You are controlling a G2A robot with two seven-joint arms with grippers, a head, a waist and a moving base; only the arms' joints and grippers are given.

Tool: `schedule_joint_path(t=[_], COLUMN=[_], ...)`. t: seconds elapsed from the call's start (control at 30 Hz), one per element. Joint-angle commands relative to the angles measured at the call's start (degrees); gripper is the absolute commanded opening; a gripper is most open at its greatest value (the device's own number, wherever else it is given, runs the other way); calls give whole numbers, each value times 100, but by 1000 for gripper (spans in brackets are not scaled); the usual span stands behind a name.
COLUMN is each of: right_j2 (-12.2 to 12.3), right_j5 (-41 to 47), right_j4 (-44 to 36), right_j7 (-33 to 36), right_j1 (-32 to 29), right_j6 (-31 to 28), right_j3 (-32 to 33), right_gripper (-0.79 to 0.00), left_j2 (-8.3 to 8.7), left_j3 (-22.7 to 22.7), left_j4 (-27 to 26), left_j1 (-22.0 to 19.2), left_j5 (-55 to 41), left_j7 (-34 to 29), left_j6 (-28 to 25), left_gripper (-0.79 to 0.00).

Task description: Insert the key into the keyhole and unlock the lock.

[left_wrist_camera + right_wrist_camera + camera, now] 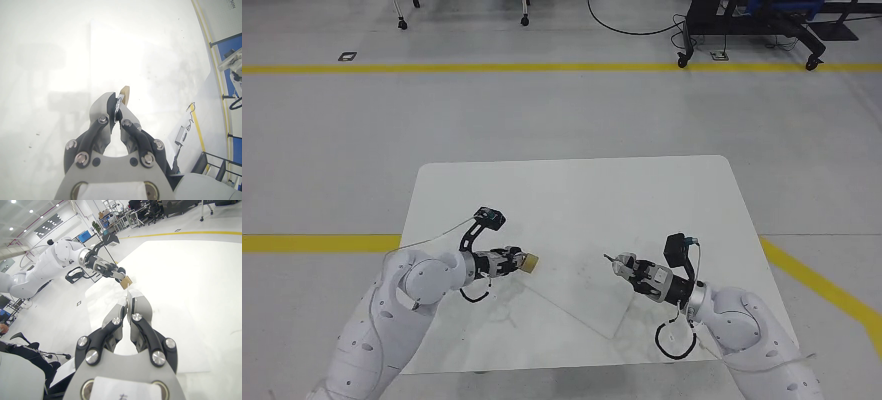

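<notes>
A small brass padlock (530,263) hangs above the white table (572,200), held by its silver shackle (117,106) in my left gripper (514,262), which is shut on it. Its brass body (125,94) sticks out past the fingertips. In the right wrist view the lock (126,282) faces my right gripper (128,298). That gripper (618,262) is shut on the key (128,294), whose thin blade points toward the lock. A gap of bare table separates key and lock in the top view.
The table's near edge (572,368) lies just below both arms. Yellow floor lines (542,68) run behind and beside the table. A small power adapter with a cable (181,137) lies on the floor off the table's side.
</notes>
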Motion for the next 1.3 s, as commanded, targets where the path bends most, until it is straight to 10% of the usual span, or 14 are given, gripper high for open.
schedule_joint_path(t=[0.0, 0.37, 0.83, 1.27], right_j2=[-9, -186, -344, -553], right_j5=[82, 1338, 1773, 1961], right_j4=[-17, 411, 700, 985], right_j7=[-68, -327, -854, -630], right_j1=[-13, 876, 990, 1647], right_j6=[51, 538, 916, 952], right_j3=[-15, -406, -798, -1252], right_gripper=[-785, -785, -785, -785], left_j2=[3, -440, -492, -658], left_j3=[-198, 519, 621, 1115], left_j4=[89, 1865, 1616, 1731], left_j1=[31, -1392, -1025, -1495], left_j5=[-527, -4487, -4742, -4463], left_j7=[244, -374, 26, -8], left_j6=[-46, -1058, -1520, -1573], left_gripper=[-785, -785, -785, -785])
